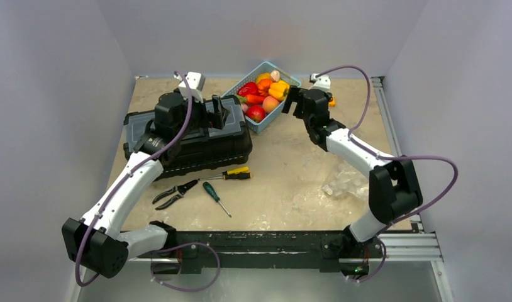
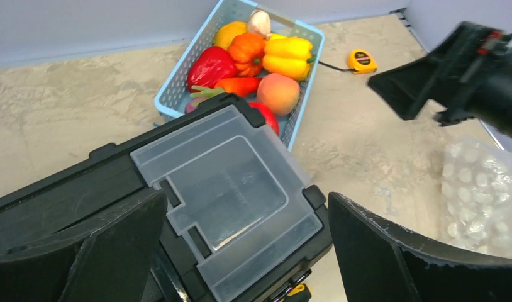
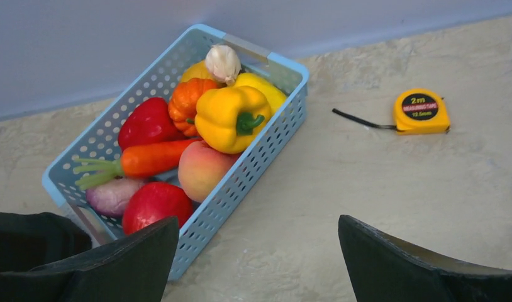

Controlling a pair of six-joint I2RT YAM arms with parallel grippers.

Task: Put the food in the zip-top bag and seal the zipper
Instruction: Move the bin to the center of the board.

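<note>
Only overhead, left-wrist: zip-top bag (image 1: 346,184)

L arm (image 1: 124,189) comes up from the near-left corner and reaches fwd toward centre-back. L gripper (image 1: 217,112) has its fingers spread wide, w/ nothing between them. R arm (image 1: 351,148) bends from the near-right corner toward the far edge, R gripper (image 1: 293,100) likewise spread wide & empty.

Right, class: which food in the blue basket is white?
The garlic bulb, perched at the far end of the basket; every other piece is red, orange, yellow, peach or purple.
</note>
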